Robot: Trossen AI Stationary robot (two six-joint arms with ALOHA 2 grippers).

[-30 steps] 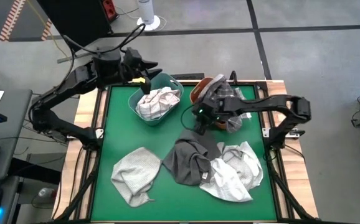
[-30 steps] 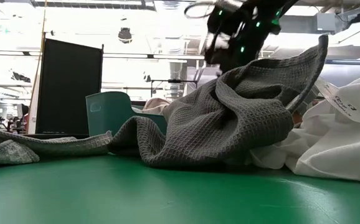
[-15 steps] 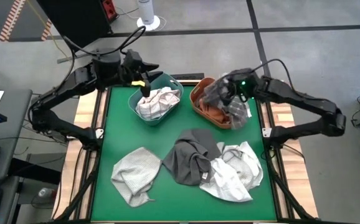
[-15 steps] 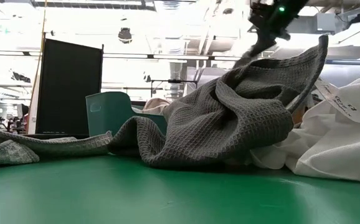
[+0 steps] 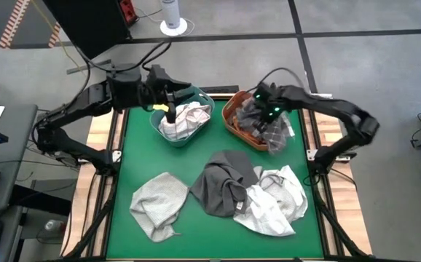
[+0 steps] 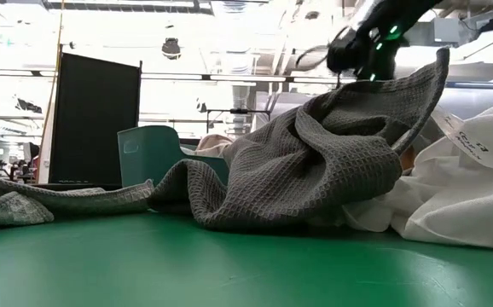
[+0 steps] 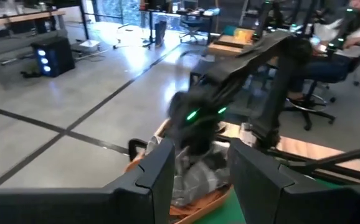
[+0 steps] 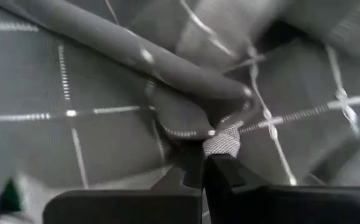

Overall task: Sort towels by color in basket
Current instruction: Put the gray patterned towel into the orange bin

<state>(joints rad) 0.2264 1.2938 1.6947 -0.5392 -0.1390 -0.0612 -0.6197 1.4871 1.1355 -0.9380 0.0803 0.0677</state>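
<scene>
My right gripper [image 5: 258,116] hangs over the brown basket [image 5: 227,120] at the far right, shut on a dark grey towel with thin white check lines [image 5: 273,135]. That towel is draped over the basket and over something rust-orange inside it [image 5: 241,132]. My left gripper [image 5: 171,109] hovers open over the teal basket [image 5: 202,95], which holds a pale checked towel [image 5: 185,120]; its fingers [image 7: 158,171] have nothing between them. On the table lie a light grey towel [image 5: 159,204], a dark grey towel [image 5: 221,185] and a white towel [image 5: 272,202]. My right gripper pinches a small raised fold of the checked towel [image 8: 221,140] between the free ends of its two shut fingers [image 8: 223,177]. It comes at the fold from above, pointing steeply down. The cloth spreads out below the fingers over the brown basket, and one end hangs over its right rim [image 5: 280,140].
The dark grey towel [image 6: 315,162] and the white towel [image 6: 468,179] are heaped together in the table's middle and near right. Bare green table [image 5: 196,233] shows along the near edge. Cables and a monitor stand beyond the table's left side.
My right gripper has swung from above the table's middle toward the far right edge, staying shut and carrying the checked towel, which now lies draped over the brown basket. My left gripper has drifted a little to the right over the teal basket.
</scene>
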